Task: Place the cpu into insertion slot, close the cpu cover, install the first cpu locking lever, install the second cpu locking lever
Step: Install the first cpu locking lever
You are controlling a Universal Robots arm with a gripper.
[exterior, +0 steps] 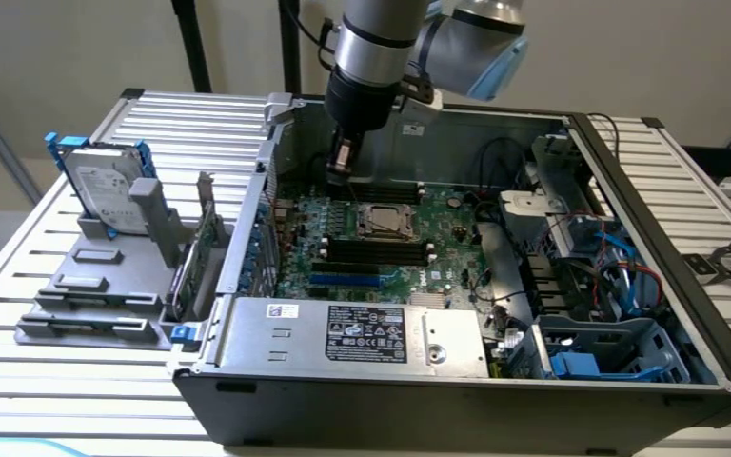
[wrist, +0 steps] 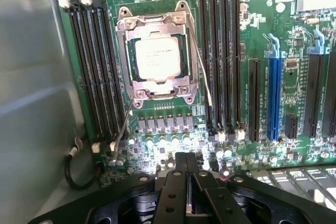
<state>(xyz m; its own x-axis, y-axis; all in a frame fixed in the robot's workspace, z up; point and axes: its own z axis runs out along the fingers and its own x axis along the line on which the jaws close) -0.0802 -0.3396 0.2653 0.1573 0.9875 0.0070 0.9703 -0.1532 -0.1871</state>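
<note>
End effector (wrist: 186, 158), fingers together, hovers; wrist view reveals cpu (wrist: 158, 59) framed by cpu cover (wrist: 157, 20).

Exterior view: the camera stood off the arm (exterior: 372, 57), high up, tilted down into the open computer case (exterior: 467, 409) lying on the slatted surface (exterior: 35, 390). It sat far enough back to take in the whole case and some surface either side.

Wrist view: the camera sat just behind the hand (wrist: 186, 161) (exterior: 339, 164) and faced along it, nearly square onto the motherboard (wrist: 262, 24) (exterior: 442, 238), close in.

Shared ground: the cpu (wrist: 157, 59) (exterior: 383, 221) and the black memory slots (wrist: 97, 66) (exterior: 372, 249) beside it. They were small in the exterior view and large in the wrist view.
</note>
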